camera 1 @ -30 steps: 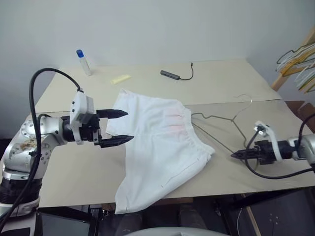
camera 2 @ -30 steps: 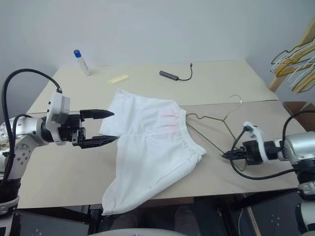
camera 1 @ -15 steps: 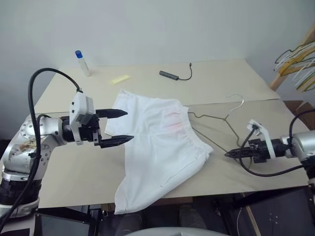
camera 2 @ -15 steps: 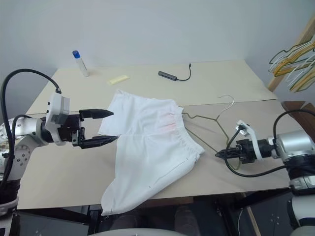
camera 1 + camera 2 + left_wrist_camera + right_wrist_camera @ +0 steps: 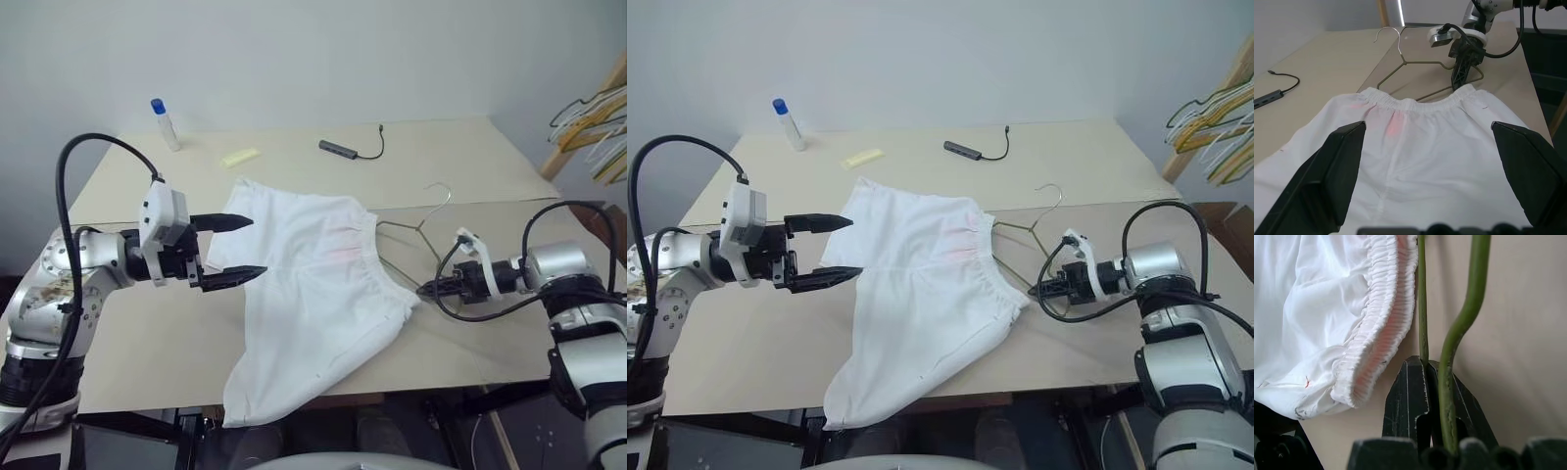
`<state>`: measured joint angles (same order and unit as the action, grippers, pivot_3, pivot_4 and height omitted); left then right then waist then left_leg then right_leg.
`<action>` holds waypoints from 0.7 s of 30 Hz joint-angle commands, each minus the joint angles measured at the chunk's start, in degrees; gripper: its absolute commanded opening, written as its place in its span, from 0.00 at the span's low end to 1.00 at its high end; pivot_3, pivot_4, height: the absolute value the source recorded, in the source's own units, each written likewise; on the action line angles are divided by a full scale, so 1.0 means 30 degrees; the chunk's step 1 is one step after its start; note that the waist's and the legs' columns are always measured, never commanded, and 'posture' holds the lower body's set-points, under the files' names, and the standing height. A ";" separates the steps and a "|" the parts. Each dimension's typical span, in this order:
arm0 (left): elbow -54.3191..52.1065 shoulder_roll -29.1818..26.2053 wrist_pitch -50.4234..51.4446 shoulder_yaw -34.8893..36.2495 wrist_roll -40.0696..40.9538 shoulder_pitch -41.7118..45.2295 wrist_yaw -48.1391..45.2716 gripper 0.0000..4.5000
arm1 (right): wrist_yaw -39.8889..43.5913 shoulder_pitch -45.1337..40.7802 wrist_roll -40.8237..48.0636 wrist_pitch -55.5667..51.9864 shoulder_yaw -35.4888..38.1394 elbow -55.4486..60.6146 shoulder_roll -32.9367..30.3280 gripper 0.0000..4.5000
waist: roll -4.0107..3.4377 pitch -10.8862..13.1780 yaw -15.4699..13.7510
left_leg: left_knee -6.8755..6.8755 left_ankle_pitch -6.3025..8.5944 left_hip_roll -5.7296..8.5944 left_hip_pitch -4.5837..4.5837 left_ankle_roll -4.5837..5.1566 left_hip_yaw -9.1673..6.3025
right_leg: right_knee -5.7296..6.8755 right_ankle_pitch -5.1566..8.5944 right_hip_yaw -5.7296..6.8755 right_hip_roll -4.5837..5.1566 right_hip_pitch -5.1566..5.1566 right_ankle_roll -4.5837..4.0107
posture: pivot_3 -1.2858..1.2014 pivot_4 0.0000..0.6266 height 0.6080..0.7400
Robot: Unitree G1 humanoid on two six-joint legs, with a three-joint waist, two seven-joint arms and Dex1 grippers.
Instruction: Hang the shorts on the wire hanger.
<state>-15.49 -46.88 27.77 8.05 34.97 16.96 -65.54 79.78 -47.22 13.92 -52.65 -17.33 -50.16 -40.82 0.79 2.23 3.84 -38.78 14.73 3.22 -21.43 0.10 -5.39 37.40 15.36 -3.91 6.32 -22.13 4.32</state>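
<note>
Soft even daylight; faint shadows; no glare; close fingers (image 5: 1327, 181) blurred

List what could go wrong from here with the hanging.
1. The right gripper is shut on the thin wire hanger at one corner, so the wire might twist or slip in the jaws.
2. One leg of the shorts droops over the table front edge; pushing the hanger at the waistband could slide them off, since the open left gripper holds nothing.

Both arms are silver-grey metal with rounded joint housings, each ending in a black two-fingered gripper – left gripper (image 5: 231, 250), right gripper (image 5: 428, 289) – behind a white wrist block. Thick black cables loop from each forearm; the left housing shows brownish scuffing.
</note>
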 commanded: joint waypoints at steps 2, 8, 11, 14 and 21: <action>-0.0699 -0.0201 -0.0121 0.0593 0.0231 -0.0129 0.0276 0.99 | 0.0563 -0.1099 -0.0658 0.0923 0.0310 -0.1035 0.0470 0.00 | -0.0001 0.0000 0.0000 | -0.0001 -0.0001 0.0001 0.0005 -0.0002 -0.0001 | 0.0012 0.0000 -0.0001 0.0000 -0.0001 0.0000 | 0.52 0.00 1.00; -0.0812 -0.0204 -0.0231 0.0591 0.0197 -0.0210 0.0449 0.99 | -0.0284 -0.1707 -0.0484 0.1518 0.2189 -0.1118 -0.0209 0.00 | -0.0001 0.0001 -0.0002 | 0.0003 -0.0002 0.0003 0.0006 -0.0003 -0.0004 | 0.0017 0.0000 -0.0001 0.0002 -0.0008 -0.0001 | 0.52 0.00 1.00; -0.0405 -0.0080 -0.0484 0.0303 -0.0010 0.0152 0.0322 0.99 | -0.0466 -0.1195 -0.0129 0.1302 0.3040 0.1071 -0.0829 0.00 | -0.0008 0.0005 -0.0004 | 0.0004 -0.0002 0.0005 0.0003 -0.0004 -0.0004 | 0.0017 0.0001 -0.0001 0.0005 -0.0010 0.0000 | 0.51 0.00 1.00; 0.0289 0.0076 -0.0809 -0.0175 -0.0264 0.0801 -0.0059 0.99 | -0.1722 -0.0359 -0.0015 0.1549 0.3808 0.4530 -0.0980 0.00 | -0.0007 0.0004 0.0032 | 0.0005 -0.0001 -0.0002 0.0001 -0.0004 -0.0005 | 0.0014 0.0001 0.0000 0.0000 -0.0010 0.0000 | 0.49 0.00 1.00; 0.3843 0.0567 -0.2905 -0.1611 -0.1930 0.4166 -0.1504 0.99 | -0.5195 0.2800 -0.2433 0.5780 0.3442 1.5837 -0.2163 0.00 | -0.0013 0.0003 0.0305 | 0.0003 0.0001 -0.0009 -0.0040 -0.0007 0.0000 | 0.0017 0.0002 0.0002 -0.0001 -0.0049 0.0002 | 0.46 0.00 1.00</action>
<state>-6.14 -44.91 21.59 2.74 30.39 26.62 -69.03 65.84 -38.55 8.54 -39.90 -7.19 -10.29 -45.87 0.75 2.24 4.75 -38.80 14.73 3.20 -21.64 0.07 -5.41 37.46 15.37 -3.90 6.34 -22.32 4.33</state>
